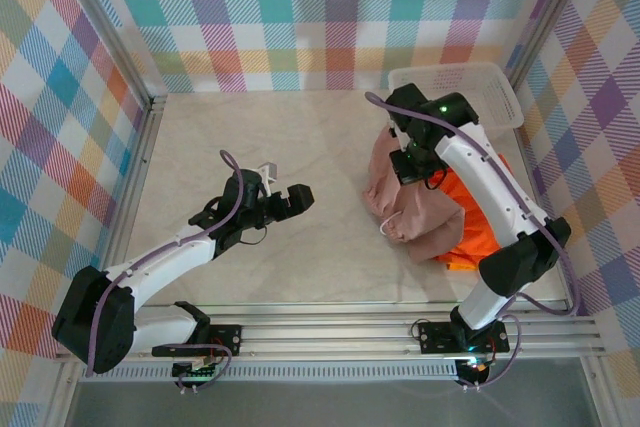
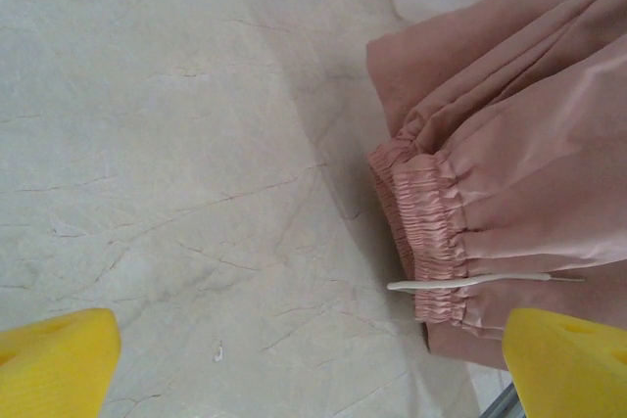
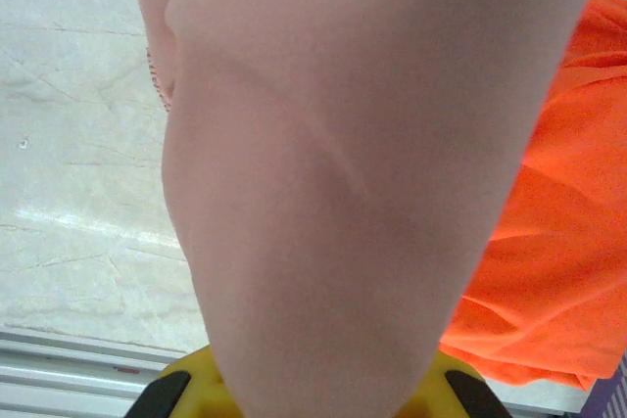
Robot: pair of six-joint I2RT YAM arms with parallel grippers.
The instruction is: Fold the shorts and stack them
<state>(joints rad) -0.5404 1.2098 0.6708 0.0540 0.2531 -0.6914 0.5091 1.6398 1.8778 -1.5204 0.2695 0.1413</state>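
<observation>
The dusty pink shorts (image 1: pixel 398 202) hang bunched from my right gripper (image 1: pixel 411 164), which is shut on their upper part at the right of the table. In the right wrist view the pink cloth (image 3: pixel 362 173) drapes over the jaws and partly hides the fingertips. Orange shorts (image 1: pixel 472 219) lie crumpled under and to the right of the pink ones, and show as bright folds (image 3: pixel 563 242). My left gripper (image 1: pixel 281 188) stands open over bare table, left of the pink shorts. Its view shows the gathered pink waistband (image 2: pixel 431 232) with a white drawstring (image 2: pixel 470 282) ahead of the yellow fingertips (image 2: pixel 54 359).
A white mesh basket (image 1: pixel 500 82) stands at the back right corner, just behind the right arm. Checked walls close off the table on three sides, and a metal rail (image 1: pixel 330 332) runs along the near edge.
</observation>
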